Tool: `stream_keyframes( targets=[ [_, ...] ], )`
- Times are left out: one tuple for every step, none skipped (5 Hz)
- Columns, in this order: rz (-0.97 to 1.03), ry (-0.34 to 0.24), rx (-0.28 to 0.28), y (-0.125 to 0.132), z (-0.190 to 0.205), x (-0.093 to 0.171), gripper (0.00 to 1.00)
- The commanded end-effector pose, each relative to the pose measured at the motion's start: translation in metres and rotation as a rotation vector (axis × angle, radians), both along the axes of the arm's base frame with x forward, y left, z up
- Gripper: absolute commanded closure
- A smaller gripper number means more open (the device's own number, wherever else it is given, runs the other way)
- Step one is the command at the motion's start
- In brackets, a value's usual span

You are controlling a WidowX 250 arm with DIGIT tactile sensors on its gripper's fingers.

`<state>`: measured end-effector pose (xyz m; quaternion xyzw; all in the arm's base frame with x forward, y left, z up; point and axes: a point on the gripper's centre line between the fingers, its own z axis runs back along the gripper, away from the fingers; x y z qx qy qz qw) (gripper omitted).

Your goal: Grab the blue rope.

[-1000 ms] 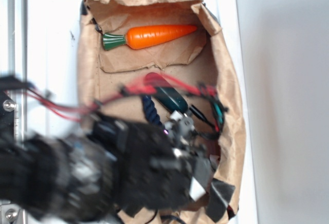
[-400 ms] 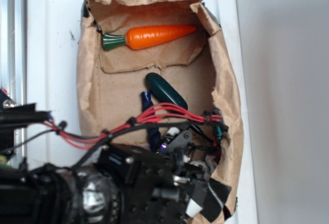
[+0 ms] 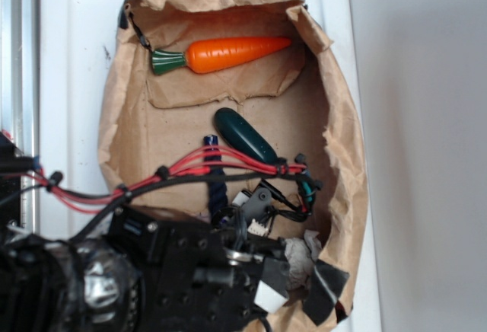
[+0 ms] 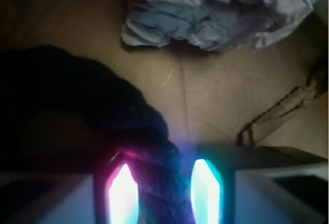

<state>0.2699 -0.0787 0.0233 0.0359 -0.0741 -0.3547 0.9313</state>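
While glare hides contact, the hand [image 4: 163, 193] straddles the blue rope [image 4: 103, 116].

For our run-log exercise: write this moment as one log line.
phase: closing in | target: blue rope | claw: open, straddling rope | nearby: green capsule, carrot, crumpled cloth | grasp: not yet
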Motion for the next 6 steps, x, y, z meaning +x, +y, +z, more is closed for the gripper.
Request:
stream_keyframes(
  targets=[
    [0.173, -0.039, -0.136, 0.010, 0.050, -0.002, 1.00],
    [0.266, -0.030, -0.169, 0.057, 0.099, 0.026, 1.00],
    [0.412, -0.031, -0.189, 0.077, 0.137, 0.025, 1.00],
    [0.580, -0.036, -0.220, 0.096, 0.171, 0.019, 1.00],
    [0.658, -0.131, -0.225, 0.101, 0.197, -0.002, 1.00],
    [0.719, -0.182, -0.222, 0.099, 0.215, -0.014, 1.00]
  ],
)
